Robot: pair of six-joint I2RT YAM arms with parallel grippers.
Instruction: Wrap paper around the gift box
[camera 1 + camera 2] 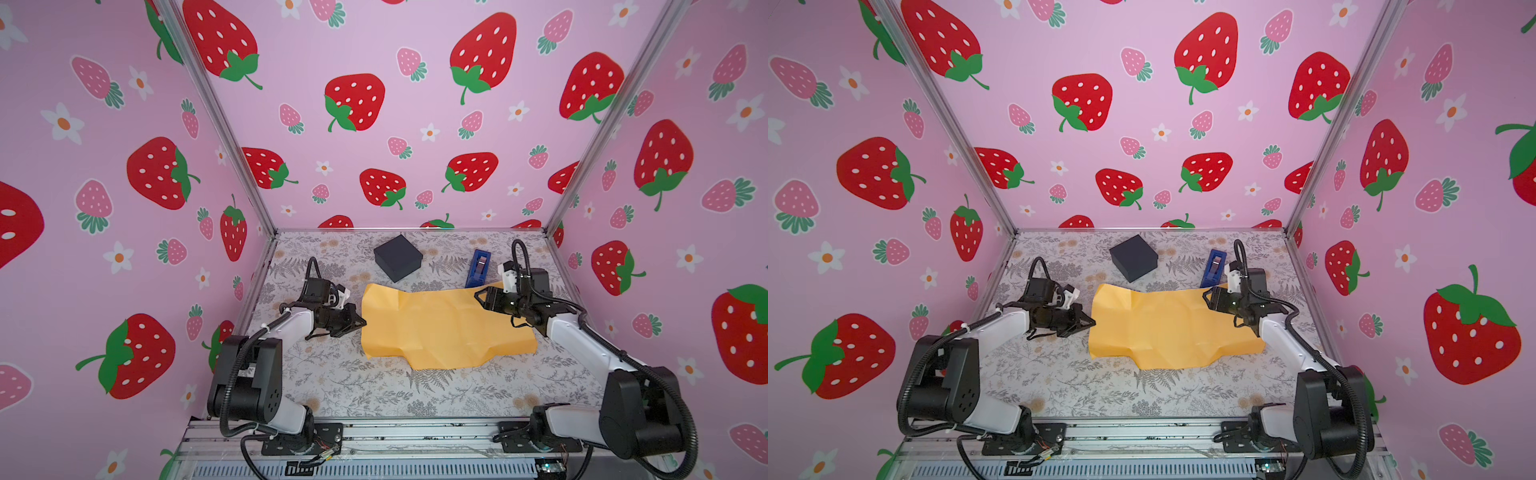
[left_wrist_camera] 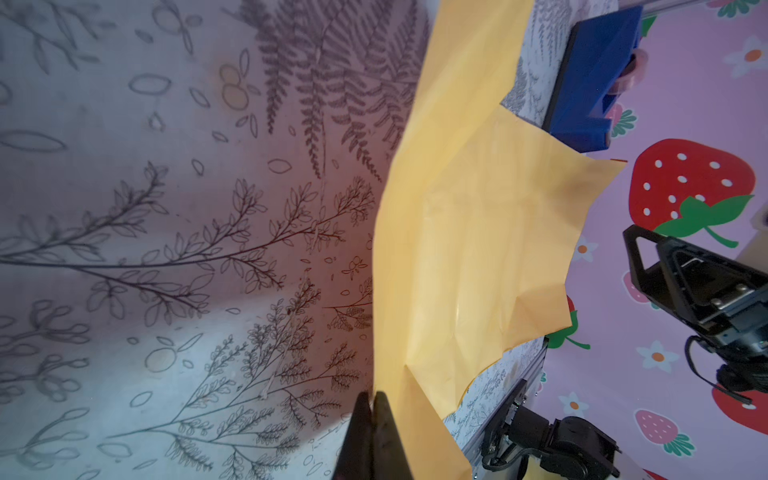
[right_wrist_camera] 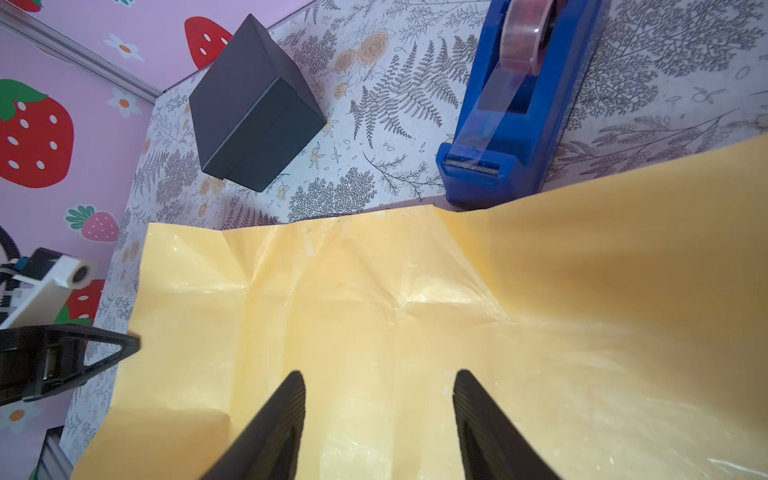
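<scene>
Paper [image 1: 432, 328], creased: left gripper [image 2: 371, 398] pressed together at its edge, pinch hard to make out. Right gripper [image 3: 379, 374] spread above it; gift box [image 3: 253, 108] beyond its tips.

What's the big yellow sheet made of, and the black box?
The paper looks like thin, slightly shiny wrapping paper: it keeps sharp creases and glints. The gift box is probably matte cardboard: flat dull faces, crisp edges, a lid seam.
</scene>
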